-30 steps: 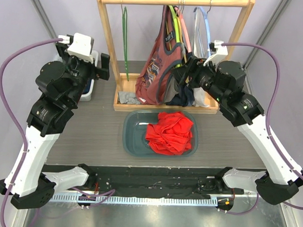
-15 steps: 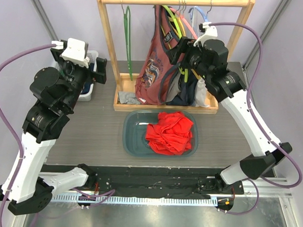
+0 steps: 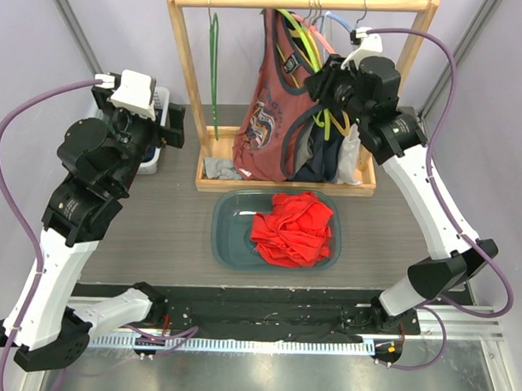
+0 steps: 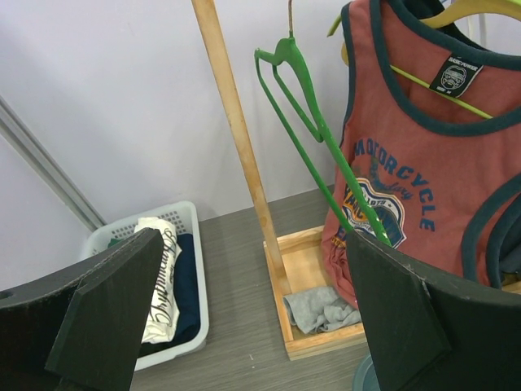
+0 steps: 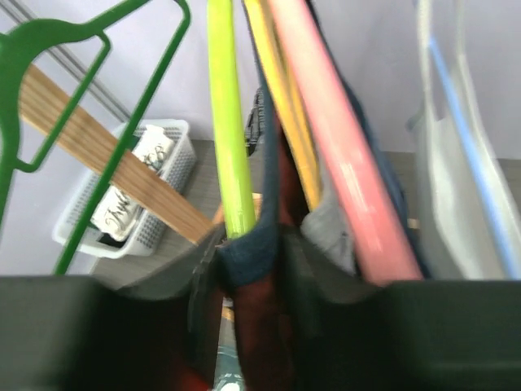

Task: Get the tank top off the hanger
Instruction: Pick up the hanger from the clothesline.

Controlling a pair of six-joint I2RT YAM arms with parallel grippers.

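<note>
Your left gripper (image 3: 173, 124) has barely drifted since a second ago. Its jaws stand wide apart and empty, at 9 o'clock of the wooden rack's (image 3: 186, 73) left post. A bare green hanger (image 3: 216, 65) hangs just right of that post, with open air between it and the tank top (image 3: 265, 127). That red, navy-trimmed top hangs from the rail on the lime hanger (image 5: 229, 122), at 12 o'clock of the grey bin (image 3: 225, 241). Your right gripper (image 3: 321, 84) has moved level toward the rack, to the top's shoulder. Its jaws have narrowed and now pinch the navy strap edge. At its 1 o'clock a pink hanger (image 5: 334, 155) and a pale blue hanger (image 5: 460, 130) crowd in near the right post. The roomier side lies at 9 o'clock.
</note>
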